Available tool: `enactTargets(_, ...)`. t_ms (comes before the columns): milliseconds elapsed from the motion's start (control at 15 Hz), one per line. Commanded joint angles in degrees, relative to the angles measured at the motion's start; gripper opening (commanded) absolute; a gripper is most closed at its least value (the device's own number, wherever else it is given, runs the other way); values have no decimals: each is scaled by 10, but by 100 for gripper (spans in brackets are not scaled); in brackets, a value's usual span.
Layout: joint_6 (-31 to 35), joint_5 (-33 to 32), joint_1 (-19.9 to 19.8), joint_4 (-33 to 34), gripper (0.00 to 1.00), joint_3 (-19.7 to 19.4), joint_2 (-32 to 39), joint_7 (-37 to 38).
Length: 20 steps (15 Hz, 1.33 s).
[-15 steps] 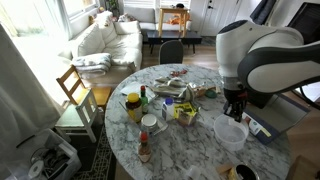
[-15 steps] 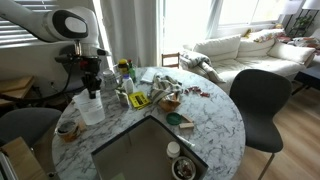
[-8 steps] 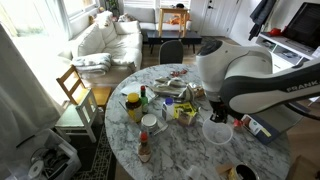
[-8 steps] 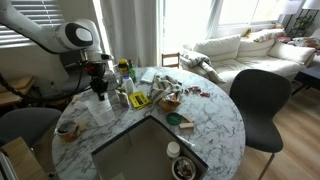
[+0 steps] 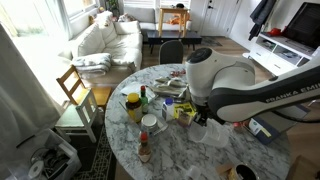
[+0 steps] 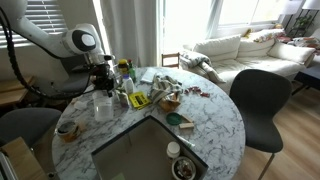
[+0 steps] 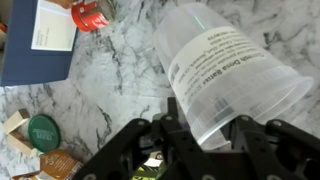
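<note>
My gripper (image 7: pixel 200 140) is partly open and opening at the rim of a clear plastic cup (image 7: pixel 230 75) with a printed white label. The cup lies tilted away from the jaws, above the white marble table (image 7: pixel 120 70). In an exterior view the gripper (image 6: pixel 102 88) is at the cup (image 6: pixel 103 107) just over the table near its edge, beside a cluster of jars and bottles (image 6: pixel 125 80). In an exterior view the big white arm (image 5: pixel 235 85) hides the jaws, and the cup (image 5: pixel 212 135) shows faintly below it.
The blue side of a large open box, a red object (image 7: pixel 90 15) and a green lid (image 7: pixel 43 132) lie near the cup. A yellow jar (image 5: pixel 132 105), bottles and food packets (image 5: pixel 180 105) crowd the table's middle. A dark rectangular recess (image 6: pixel 140 150) and a chair (image 6: pixel 255 100) stand nearby.
The arm has swung lower and further in over the table, carrying the cup a short way toward the clutter. The cup has gone from being held upright above the table to being tilted.
</note>
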Motion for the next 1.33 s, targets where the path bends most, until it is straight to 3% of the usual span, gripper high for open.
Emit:
enactTargets(0,51,26,3,3,75,-4,15,-12)
enactTargets(200,78,50,1,-6,97,-7,2,-6)
enactTargets(267,84,63,0,-9,100,-8,-3,2)
enactTargets(600,124,146,-7,-38,100,-20,-49,63)
enactTargets(667,100,120,0,-4,100,-19,-15,39)
enactTargets(933,106,134,-4,-16,100,-21,-37,55)
enactTargets(1000,73,134,-1,-5,100,-27,-34,107)
enactTargets(1267,44,216,-11,-9,100,-26,-39,158)
